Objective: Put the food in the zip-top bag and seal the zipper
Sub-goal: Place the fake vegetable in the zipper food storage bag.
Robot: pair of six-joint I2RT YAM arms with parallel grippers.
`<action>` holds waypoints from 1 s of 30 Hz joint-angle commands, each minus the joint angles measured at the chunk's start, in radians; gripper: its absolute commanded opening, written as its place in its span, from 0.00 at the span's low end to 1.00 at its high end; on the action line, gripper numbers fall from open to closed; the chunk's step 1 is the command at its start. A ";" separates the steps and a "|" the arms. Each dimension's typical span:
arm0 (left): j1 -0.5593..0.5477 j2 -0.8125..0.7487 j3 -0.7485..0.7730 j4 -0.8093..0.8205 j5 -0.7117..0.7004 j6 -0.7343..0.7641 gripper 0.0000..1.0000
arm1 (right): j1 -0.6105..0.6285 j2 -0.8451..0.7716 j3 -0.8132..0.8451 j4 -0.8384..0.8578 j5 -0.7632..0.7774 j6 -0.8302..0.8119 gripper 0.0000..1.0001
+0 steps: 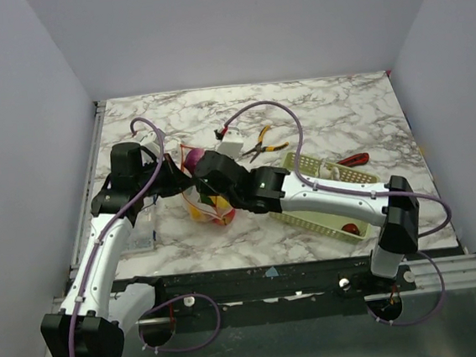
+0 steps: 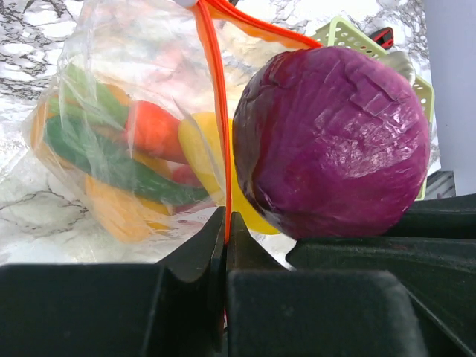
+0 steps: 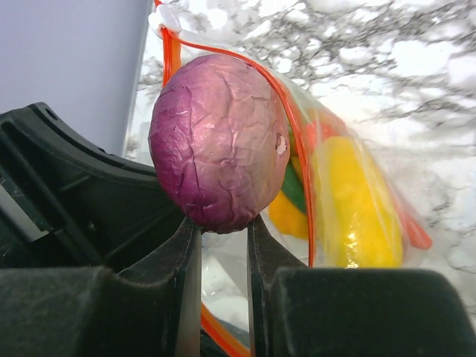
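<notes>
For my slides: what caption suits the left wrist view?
Left gripper pinches the orange zipper of the bag beside a purple cabbage.

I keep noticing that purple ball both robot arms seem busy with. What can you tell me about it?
It is a toy purple cabbage, round, with moulded leaf veins and a slightly shiny, plastic-looking skin, and it looks whole. The right gripper appears to pinch its lower end. It sits at the mouth of the clear zip-top bag, right beside the red-orange zipper, not yet inside. Some other toy food lies in the bag below it.

The purple cabbage [image 2: 331, 141] plugs the mouth of the zip-top bag [image 2: 111, 97]; bare marble table [image 1: 341, 105] lies open behind it.
</notes>
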 commanded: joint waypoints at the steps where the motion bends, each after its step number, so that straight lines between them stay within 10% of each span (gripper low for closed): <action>1: 0.011 -0.015 -0.001 0.017 -0.001 0.003 0.00 | 0.009 0.032 0.085 -0.131 0.127 -0.115 0.00; 19: 0.021 -0.072 0.007 0.005 -0.081 -0.002 0.00 | 0.009 0.215 0.318 -0.334 0.050 -0.272 0.05; 30: 0.027 -0.074 0.000 0.017 -0.078 -0.009 0.00 | 0.009 0.323 0.451 -0.390 0.020 -0.428 0.33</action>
